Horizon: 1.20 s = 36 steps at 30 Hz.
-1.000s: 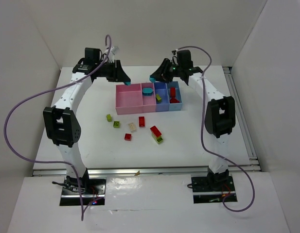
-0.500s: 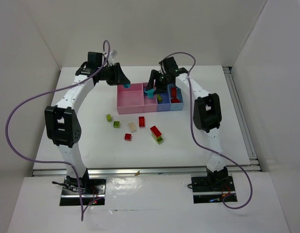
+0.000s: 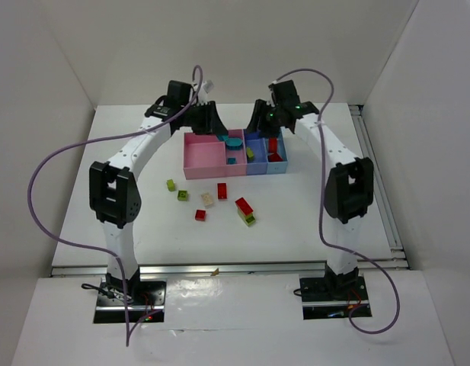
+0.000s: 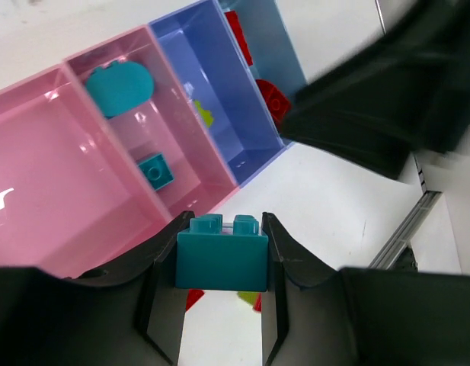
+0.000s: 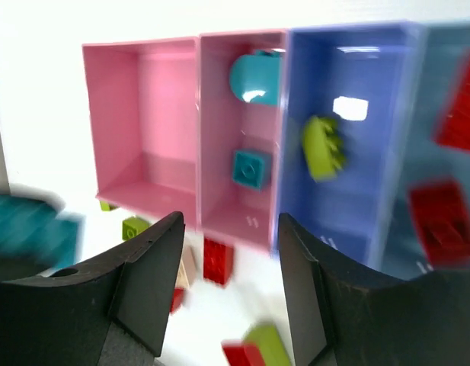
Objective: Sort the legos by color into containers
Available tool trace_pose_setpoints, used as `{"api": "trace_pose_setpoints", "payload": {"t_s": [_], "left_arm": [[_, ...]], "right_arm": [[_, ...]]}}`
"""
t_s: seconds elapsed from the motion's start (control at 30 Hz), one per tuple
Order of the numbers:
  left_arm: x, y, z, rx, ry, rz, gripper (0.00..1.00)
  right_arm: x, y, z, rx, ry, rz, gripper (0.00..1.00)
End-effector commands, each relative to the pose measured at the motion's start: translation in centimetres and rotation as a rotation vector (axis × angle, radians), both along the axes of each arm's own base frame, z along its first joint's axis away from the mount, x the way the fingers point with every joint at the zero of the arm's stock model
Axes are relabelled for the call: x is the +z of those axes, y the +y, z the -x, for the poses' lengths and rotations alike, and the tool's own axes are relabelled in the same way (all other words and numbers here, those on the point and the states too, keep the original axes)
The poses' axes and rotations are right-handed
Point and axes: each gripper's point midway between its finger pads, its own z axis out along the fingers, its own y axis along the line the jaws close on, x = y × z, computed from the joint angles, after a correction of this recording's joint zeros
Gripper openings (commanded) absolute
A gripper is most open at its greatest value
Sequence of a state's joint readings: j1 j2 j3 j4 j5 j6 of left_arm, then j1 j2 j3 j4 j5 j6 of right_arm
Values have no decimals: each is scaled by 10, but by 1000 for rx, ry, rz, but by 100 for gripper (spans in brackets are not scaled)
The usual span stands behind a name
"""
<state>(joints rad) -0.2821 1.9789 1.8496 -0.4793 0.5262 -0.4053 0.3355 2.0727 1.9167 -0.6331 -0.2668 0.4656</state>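
My left gripper [image 4: 222, 305] is shut on a cyan brick [image 4: 222, 255], held above the far edge of the bins; in the top view it [image 3: 218, 131] hangs at the wide pink bin [image 3: 203, 152]. The narrow pink bin [image 4: 170, 130] holds a rounded cyan piece [image 4: 119, 85] and a small cyan brick [image 4: 155, 169]. The blue bin [image 5: 349, 191] holds a yellow-green brick [image 5: 324, 147]. The light blue bin [image 3: 277, 164] holds red bricks [image 5: 444, 221]. My right gripper [image 5: 231, 267] is open and empty above the bins [image 3: 257, 126].
Loose bricks lie on the white table in front of the bins: two yellow-green [image 3: 171, 184] [image 3: 182, 195], a beige one [image 3: 208, 200], two red [image 3: 222, 191] [image 3: 199, 215], and a red and yellow-green stack [image 3: 245, 210]. White walls enclose the table.
My left gripper moved right to the bins with the cyan brick. My right gripper dipped into the narrow pink bin, left a small cyan brick there, and drew back right.
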Motion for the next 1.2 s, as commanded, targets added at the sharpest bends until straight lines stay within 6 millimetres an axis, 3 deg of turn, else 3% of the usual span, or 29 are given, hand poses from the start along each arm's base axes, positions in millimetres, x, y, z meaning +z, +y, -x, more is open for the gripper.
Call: {"api": "trace_pose_setpoints", "payload": {"t_s": [0.0, 0.03, 0.07, 0.1, 0.13, 0.17, 0.23, 0.27, 0.37, 0.43, 0.47, 0.53, 0.57, 0.63, 0.7, 0.77, 0.8, 0.83, 0.87, 0.93, 1.0, 1.03, 1.07, 1.1, 1.13, 1.17], "left_arm": [[-8, -20, -14, 30, 3, -16, 0], [-13, -29, -14, 31, 10, -24, 0], [-19, -28, -17, 44, 19, -39, 0], [-20, -33, -21, 59, 14, -46, 4], [-33, -34, -26, 66, 31, -59, 14], [-37, -39, -27, 57, 35, -61, 29], [-42, -40, -33, 66, 38, -71, 46], [-52, -41, -36, 66, 52, -77, 50], [-57, -45, -43, 83, 52, -89, 74], [-62, -47, -44, 81, 72, -84, 84], [-51, -51, -40, 56, 72, -62, 87], [-41, -55, -38, 39, 77, -37, 92], [-29, -58, -35, 22, 62, -17, 94], [-7, -54, -27, 22, 47, -10, 94], [7, -45, -26, 48, 5, -46, 98], [14, -32, -22, 92, -10, -97, 99], [28, -19, -22, 119, -38, -109, 99], [31, -7, -22, 151, -41, -123, 99], [28, 5, -21, 184, -30, -148, 99], [43, 30, -16, 238, -37, -143, 99], [33, 58, -6, 304, 33, -176, 100], [39, 64, 4, 320, 36, -192, 100], [38, 75, 9, 346, 50, -214, 100], [19, 89, 21, 386, 101, -283, 100], [28, 97, 32, 409, 80, -294, 100], [6, 110, 43, 451, 126, -351, 100]], "right_arm": [[70, -41, 10, -113, -169, 41, 59], [55, -56, 16, -151, -140, 79, 62], [66, -67, 23, -175, -161, 82, 66], [64, -71, 28, -182, -156, 91, 67], [54, -79, 34, -198, -133, 107, 67], [60, -87, 39, -216, -142, 112, 69], [57, -92, 49, -222, -127, 126, 69], [59, -95, 54, -231, -132, 133, 70], [60, -101, 67, -237, -116, 146, 70], [52, -104, 77, -222, -92, 168, 70], [43, -101, 82, -193, -71, 167, 70], [44, -99, 91, -154, -73, 159, 70], [31, -96, 101, -108, -47, 161, 70], [32, -80, 114, -29, -75, 144, 70], [22, -66, 130, 77, -87, 168, 70], [15, -38, 148, 220, -118, 207, 74], [8, -32, 154, 255, -112, 237, 77], [0, -14, 164, 318, -110, 260, 80], [-7, -9, 170, 358, -106, 291, 85], [-21, 4, 176, 399, -91, 349, 86], [-23, 11, 176, 422, -106, 396, 88], [-31, 21, 183, 451, -99, 415, 88], [-25, 27, 181, 445, -122, 412, 86], [-26, 34, 181, 452, -132, 417, 85], [-33, 42, 180, 443, -130, 423, 85], [-33, 44, 176, 405, -118, 416, 83]]}}
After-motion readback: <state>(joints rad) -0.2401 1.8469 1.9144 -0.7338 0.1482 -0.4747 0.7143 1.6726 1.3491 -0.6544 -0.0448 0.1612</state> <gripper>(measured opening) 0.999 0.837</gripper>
